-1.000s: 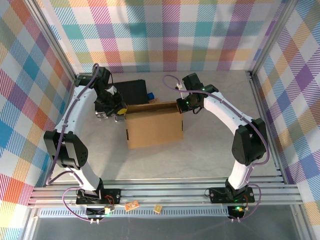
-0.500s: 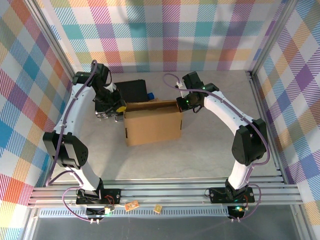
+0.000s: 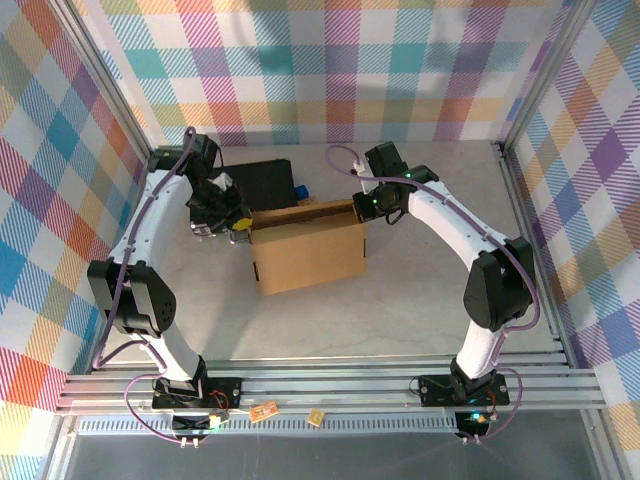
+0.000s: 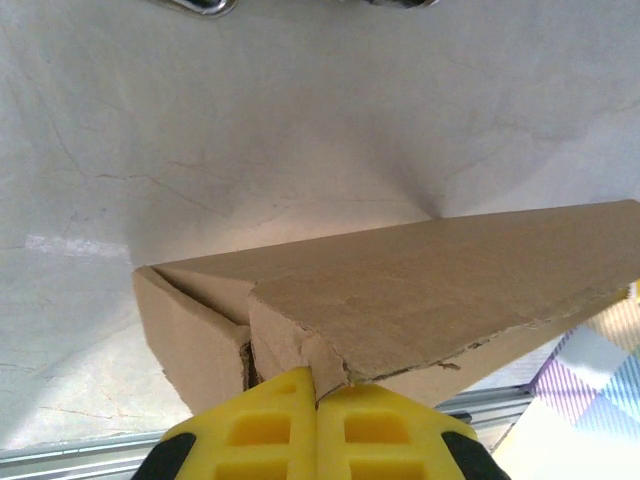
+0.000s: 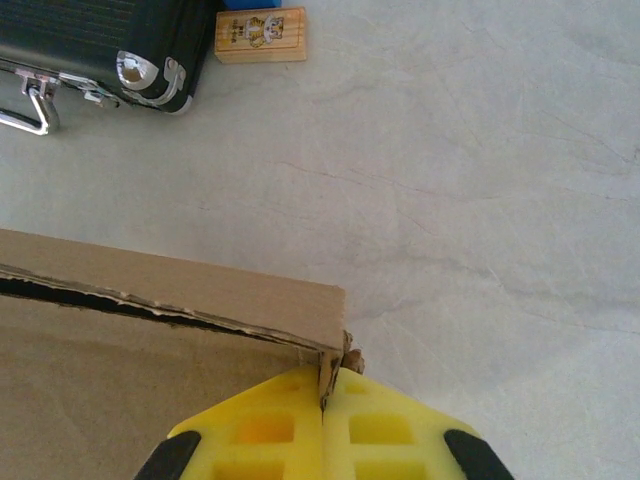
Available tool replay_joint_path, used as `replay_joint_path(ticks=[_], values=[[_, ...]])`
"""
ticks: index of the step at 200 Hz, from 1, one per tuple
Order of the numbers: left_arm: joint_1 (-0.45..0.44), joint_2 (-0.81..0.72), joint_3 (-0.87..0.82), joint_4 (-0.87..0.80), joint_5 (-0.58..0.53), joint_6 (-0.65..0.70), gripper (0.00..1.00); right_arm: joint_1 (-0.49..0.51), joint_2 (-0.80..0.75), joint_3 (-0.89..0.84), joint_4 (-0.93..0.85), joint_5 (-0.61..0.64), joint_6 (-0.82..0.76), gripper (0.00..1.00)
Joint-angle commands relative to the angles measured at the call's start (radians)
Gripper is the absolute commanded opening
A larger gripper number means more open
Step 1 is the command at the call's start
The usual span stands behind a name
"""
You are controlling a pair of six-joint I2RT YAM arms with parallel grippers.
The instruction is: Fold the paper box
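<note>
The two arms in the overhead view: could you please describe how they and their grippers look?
The left arm and right arm have white links with black joints and bases; a purple-grey cable runs along each. The left gripper and right gripper have yellow fingers with rectangular recesses and black sides.

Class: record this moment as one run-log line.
left end effector: shut on brown corrugated cardboard paper box, far-left corner | right end effector: shut on its far-right corner | black rectangular case: behind box
</note>
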Motion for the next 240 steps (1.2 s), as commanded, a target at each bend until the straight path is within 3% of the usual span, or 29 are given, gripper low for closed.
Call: replay_joint_path(ticks=[1,90,240], values=[[0.003,-0.056,-0.081,0.046,0.040,0.024,0.00,0.006,-0.008,-0.043,0.027,-0.039,0.021,0.00],[-0.014,-0.156,-0.261,0.223,0.056,0.043,0.00,0.009,-0.051,-0.118,0.094,-0.012,0.052,0.00],[-0.109,-0.361,-0.547,0.468,-0.118,0.120,0.00,0.009,-0.112,-0.192,0.155,0.002,0.071,0.00]])
